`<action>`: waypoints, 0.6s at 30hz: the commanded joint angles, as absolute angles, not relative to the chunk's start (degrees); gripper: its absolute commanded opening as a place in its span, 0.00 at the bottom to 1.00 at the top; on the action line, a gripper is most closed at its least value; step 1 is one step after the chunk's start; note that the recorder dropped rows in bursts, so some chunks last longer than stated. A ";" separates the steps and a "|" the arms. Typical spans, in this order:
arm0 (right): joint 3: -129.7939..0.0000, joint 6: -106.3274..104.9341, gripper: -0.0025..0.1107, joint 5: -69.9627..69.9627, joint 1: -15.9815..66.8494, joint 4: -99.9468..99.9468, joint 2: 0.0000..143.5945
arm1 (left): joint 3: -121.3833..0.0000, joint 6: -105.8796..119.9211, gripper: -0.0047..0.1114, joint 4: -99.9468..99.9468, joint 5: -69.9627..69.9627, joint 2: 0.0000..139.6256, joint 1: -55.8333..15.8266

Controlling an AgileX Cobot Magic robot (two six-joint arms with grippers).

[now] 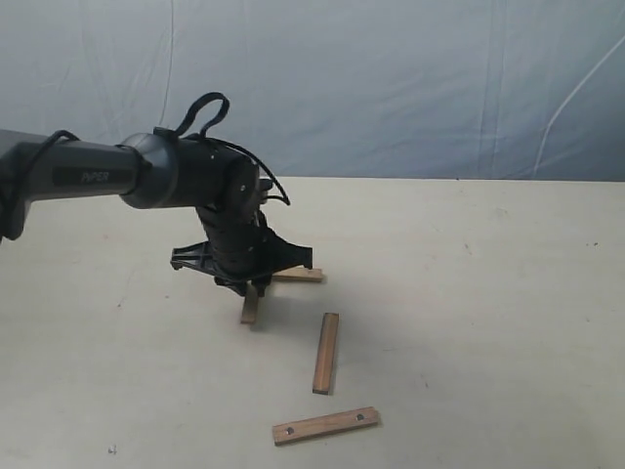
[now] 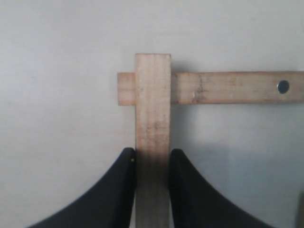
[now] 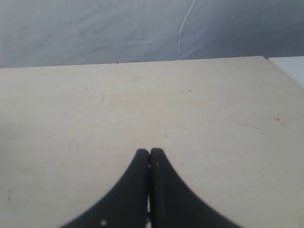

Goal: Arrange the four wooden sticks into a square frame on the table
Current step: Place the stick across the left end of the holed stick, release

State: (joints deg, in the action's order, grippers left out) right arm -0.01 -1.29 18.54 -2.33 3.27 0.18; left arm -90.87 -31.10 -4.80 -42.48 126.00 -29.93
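Left gripper (image 2: 153, 164) clamps 1 plain stick (image 2: 152, 104), its end lying across the holed stick (image 2: 228, 88); right gripper (image 3: 150, 156) is closed, holding nothing.

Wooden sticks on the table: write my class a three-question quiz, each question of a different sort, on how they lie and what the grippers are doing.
1. True or false: the right gripper is shut and holds nothing.
2. The plain stick in the left gripper lies: A) across the end of a holed stick, on top of it; B) under it; C) apart from it.
3. How many sticks lie loose on the table, away from that pair?
Key: 1 true; 2 A; 3 two: a second plain stick and a second holed stick.
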 commanded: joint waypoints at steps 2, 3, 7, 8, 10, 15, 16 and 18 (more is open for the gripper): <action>0.00 -1.44 0.01 17.93 -2.66 3.37 0.00 | -91.24 -29.06 0.04 -4.38 -41.14 125.70 -27.60; 0.00 -1.44 0.01 17.93 -2.66 3.37 0.00 | -91.24 -28.89 0.04 -4.38 -41.14 125.70 -27.48; 0.00 -1.44 0.01 17.93 -2.66 3.37 0.00 | -91.24 -28.00 0.11 -3.70 -40.88 125.70 -26.99; 0.00 -1.44 0.01 17.93 -2.66 3.37 0.00 | -91.24 -28.00 0.15 -3.30 -40.88 125.70 -26.87; 0.00 -1.44 0.01 17.93 -2.66 3.37 0.00 | -91.24 -28.00 0.27 -3.30 -41.08 125.70 -26.87; 0.00 -1.44 0.01 17.93 -2.66 3.37 0.00 | -92.68 -27.08 0.46 -3.01 -45.48 124.86 -26.87; 0.00 -1.44 0.01 17.93 -2.66 3.37 0.00 | -93.12 -26.48 0.45 -3.01 -46.90 124.29 -26.87; 0.00 -1.44 0.01 17.93 -2.66 3.37 0.00 | -93.64 -26.21 0.35 -3.21 -49.14 122.34 -26.87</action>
State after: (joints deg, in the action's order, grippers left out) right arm -0.01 -1.29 18.54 -2.33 3.27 0.18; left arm -92.56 -26.90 -3.44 -46.12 125.21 -26.87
